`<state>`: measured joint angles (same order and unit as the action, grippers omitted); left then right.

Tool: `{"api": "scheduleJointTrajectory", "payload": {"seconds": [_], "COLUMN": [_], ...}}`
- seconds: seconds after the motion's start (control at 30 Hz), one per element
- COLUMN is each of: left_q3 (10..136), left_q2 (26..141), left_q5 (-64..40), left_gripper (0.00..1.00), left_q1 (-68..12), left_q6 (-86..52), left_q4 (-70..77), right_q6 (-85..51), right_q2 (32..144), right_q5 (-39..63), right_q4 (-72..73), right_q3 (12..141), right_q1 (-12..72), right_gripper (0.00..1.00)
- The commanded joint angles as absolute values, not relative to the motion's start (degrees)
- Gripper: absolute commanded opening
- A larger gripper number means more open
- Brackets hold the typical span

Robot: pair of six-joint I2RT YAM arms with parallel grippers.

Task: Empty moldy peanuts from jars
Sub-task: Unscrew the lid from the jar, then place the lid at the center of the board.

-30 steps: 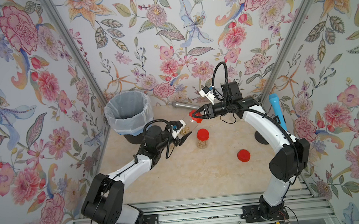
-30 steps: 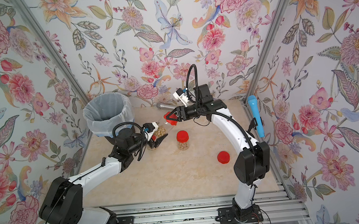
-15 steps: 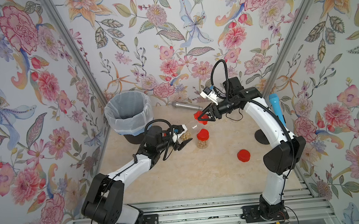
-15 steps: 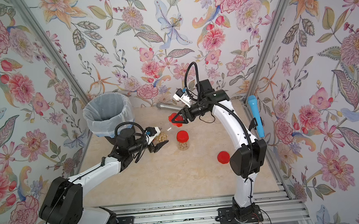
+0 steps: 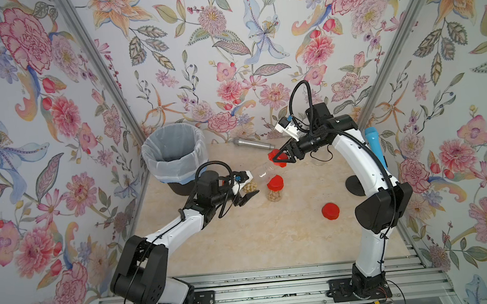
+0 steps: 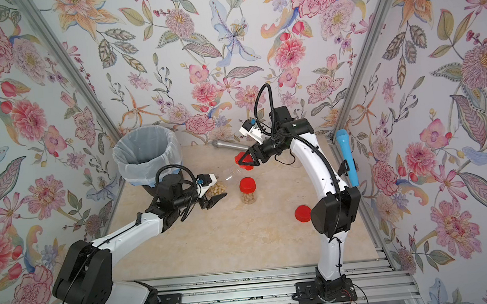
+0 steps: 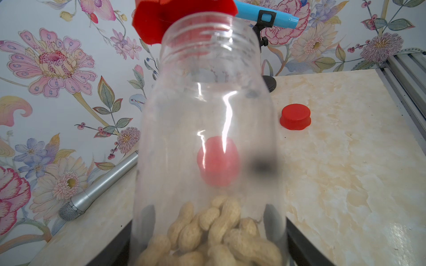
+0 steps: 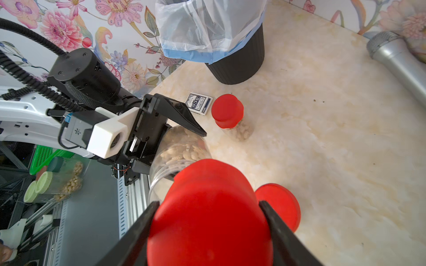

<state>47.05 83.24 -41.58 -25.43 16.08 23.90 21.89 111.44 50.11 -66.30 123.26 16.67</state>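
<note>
Three jars with nuts, only one uncapped. Clamped in the left gripper [image 5: 251, 188] across its lower body: the open jar [image 5: 257, 178], tipped well over with the mouth aimed toward the right arm. Heaped at the base end of it, the moldy peanuts [image 7: 214, 235]; bare screw threads plain at the neck in the left wrist view. Pinched by its sides in the right gripper [image 5: 278, 159]: a red lid [image 8: 207, 218], just beyond that mouth and off the threads. Between the two grippers, a capped jar [image 5: 275, 191] upright on the bench [image 5: 274, 240], a shallow layer of nuts inside. Flat on the bench and well apart, toward the right arm's base, a loose lid [image 5: 330, 211]. At the back left corner, just behind the left gripper, the black bin [image 5: 177, 170] with its white liner. Along the back wall a silver microphone [image 5: 253, 143]; by the right wall a blue microphone [image 5: 374, 144] on a stand. Just beside the other capped jar, near the bin, a deck of cards [image 8: 198, 103].
</note>
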Motion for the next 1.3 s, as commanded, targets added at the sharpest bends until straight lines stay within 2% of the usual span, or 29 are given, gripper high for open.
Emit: {"api": "scheduleJointTrajectory", "payload": {"seconds": [0.0,0.57,0.83,1.27], "left_q3": [47.4,48.9,50.3,52.4], "left_q2": [81.4,80.7,79.9,78.8], "left_q5": [-41.5,-39.5,-37.4,-34.1], "left_gripper": [0.23,0.24,0.24,0.25], "left_q1": [-25.0,-25.0,-25.0,-24.9], "left_q6": [17.0,16.0,16.5,17.4], "left_q4": [24.1,22.9,20.7,17.6], "right_q6": [21.2,3.6,-0.6,-0.7], "right_q2": [110.7,102.4,104.9,110.6], "right_q5": [47.2,20.8,11.3,7.9], "right_q4": [-66.7,-43.7,-39.3,-35.8], "right_q3": [121.0,86.0,81.2,79.0], "right_q1": [13.9,3.3,1.2,1.2], "right_gripper": [0.63,0.64,0.64,0.69]}}
